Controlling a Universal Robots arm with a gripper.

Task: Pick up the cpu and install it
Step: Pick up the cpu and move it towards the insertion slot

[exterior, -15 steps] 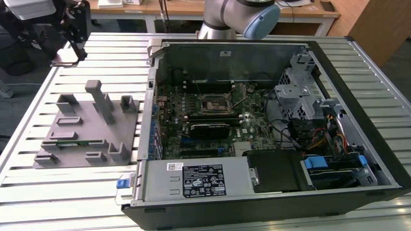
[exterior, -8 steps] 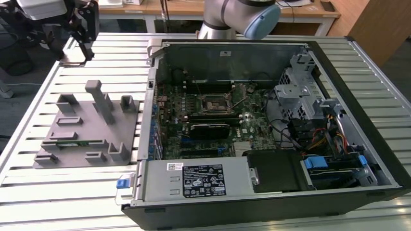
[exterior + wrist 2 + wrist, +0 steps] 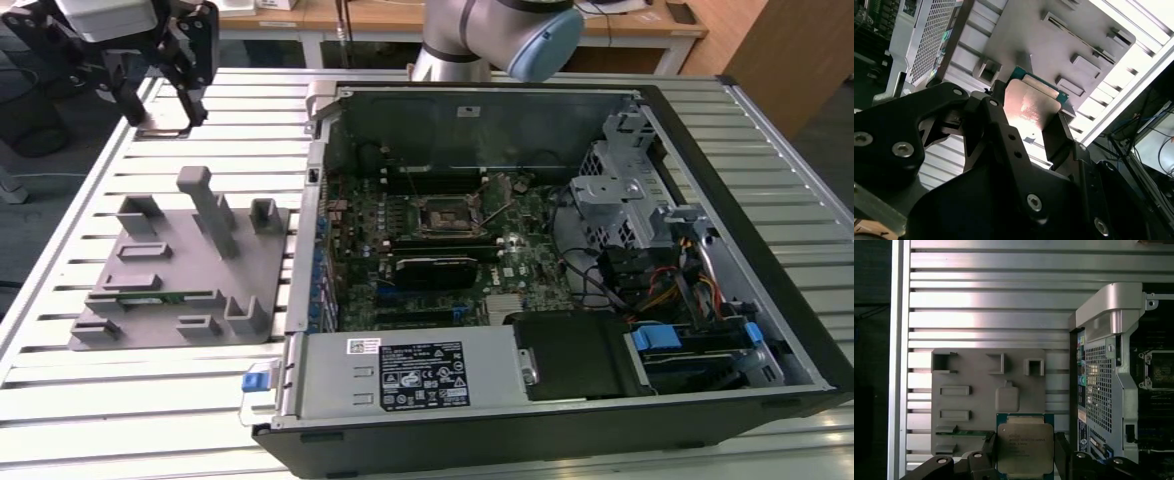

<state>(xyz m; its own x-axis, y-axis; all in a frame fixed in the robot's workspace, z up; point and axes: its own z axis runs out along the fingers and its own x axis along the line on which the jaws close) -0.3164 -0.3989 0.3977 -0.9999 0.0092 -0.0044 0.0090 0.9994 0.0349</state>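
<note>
The fingers are clamping the cpu by two opposite edges, and it is lying flat between them, hanging over the gray tray on the desk.

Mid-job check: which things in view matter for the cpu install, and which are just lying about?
Job: cpu, held in the gripper; socket in the open case.
Lying about: grey tray, memory stick in it, table.
</note>
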